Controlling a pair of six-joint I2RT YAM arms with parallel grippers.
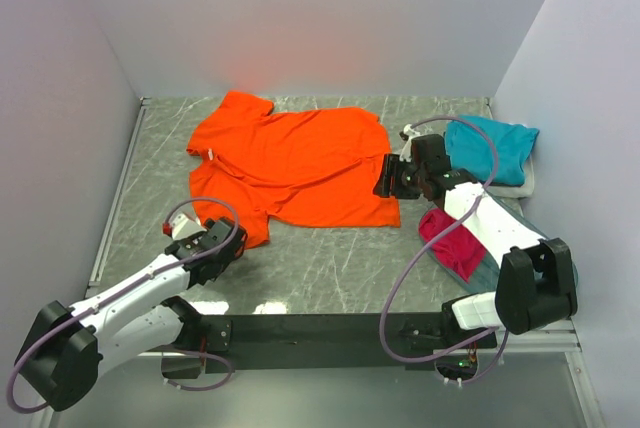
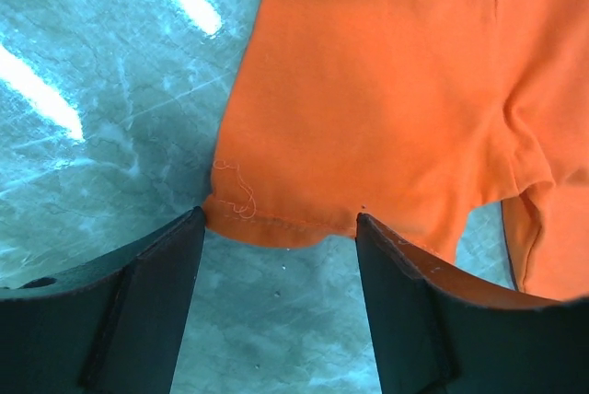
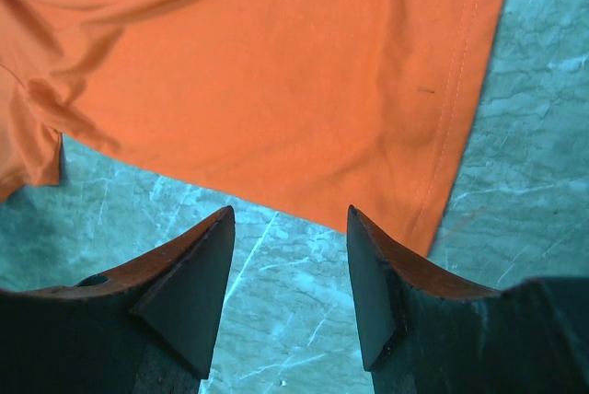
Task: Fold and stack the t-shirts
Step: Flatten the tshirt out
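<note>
Noted bright orange short-sleeved cloth t-shirt point(image 1: 290, 163) spread flat on grey marbled table point(image 1: 330, 268), teal tee point(image 1: 495, 146) atop pale whitish tee point(image 1: 522, 186) at far right, magenta-pink tee point(image 1: 452, 236) nearer. Found left gripper point(image 2: 281, 228) reached forward and low off a bent arm, jaws parted either side of the near sleeve hem, not clenched. Found right gripper point(image 3: 290, 224) angled leftward at the shirt's bottom hem corner, jaws likewise apart, nothing grasped.

Bare tabletop point(image 1: 320, 268) lies open at 6 o'clock and in a strip at 9. The orange t-shirt point(image 1: 300, 163) covers the centre toward 12. The teal t-shirt point(image 1: 495, 148) at 2 and the magenta t-shirt point(image 1: 455, 238) at 4 crowd the right wall point(image 1: 590, 88); other walls point(image 1: 320, 18) close 9 and 12.
</note>
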